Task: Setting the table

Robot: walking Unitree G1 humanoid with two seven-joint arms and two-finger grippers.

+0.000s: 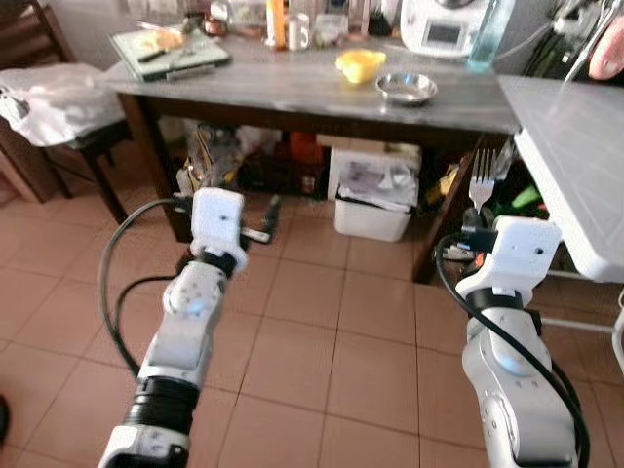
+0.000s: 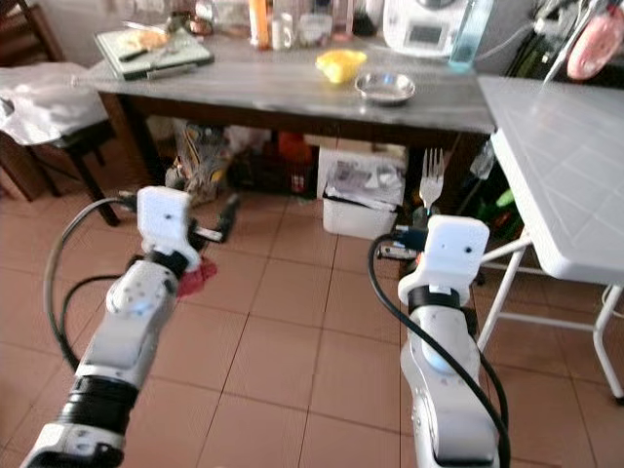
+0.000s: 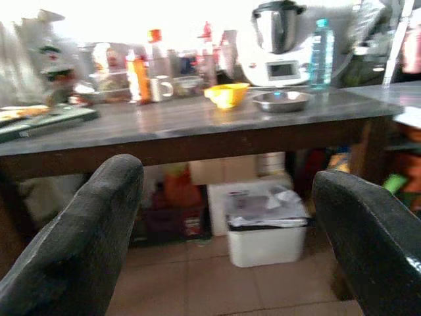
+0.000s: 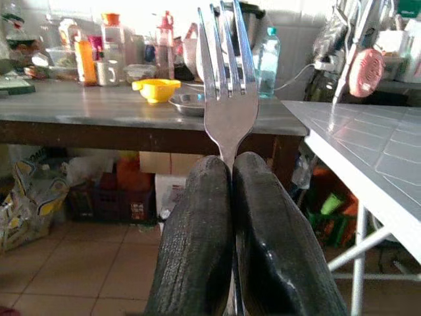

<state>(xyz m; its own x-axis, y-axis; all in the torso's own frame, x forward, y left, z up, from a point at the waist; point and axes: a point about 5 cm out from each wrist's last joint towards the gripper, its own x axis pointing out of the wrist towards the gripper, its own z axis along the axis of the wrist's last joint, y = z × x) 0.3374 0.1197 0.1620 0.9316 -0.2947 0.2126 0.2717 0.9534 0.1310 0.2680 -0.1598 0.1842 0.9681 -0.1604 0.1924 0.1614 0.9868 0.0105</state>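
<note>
— Where's the fork?
— Upright in my right claw (image 4: 231,172), pinched shut on the fork (image 4: 226,99), tines up. The white bench (image 1: 575,166) lies just to its right, probably the target.
— Left claw (image 3: 230,217)?
— Spread wide, holding nothing, farther off.

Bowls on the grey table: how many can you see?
2. A yellow bowl sits toward the table's back, and a metal bowl stands just to its right, nearer the front edge. The clutter behind may hide more.
</note>
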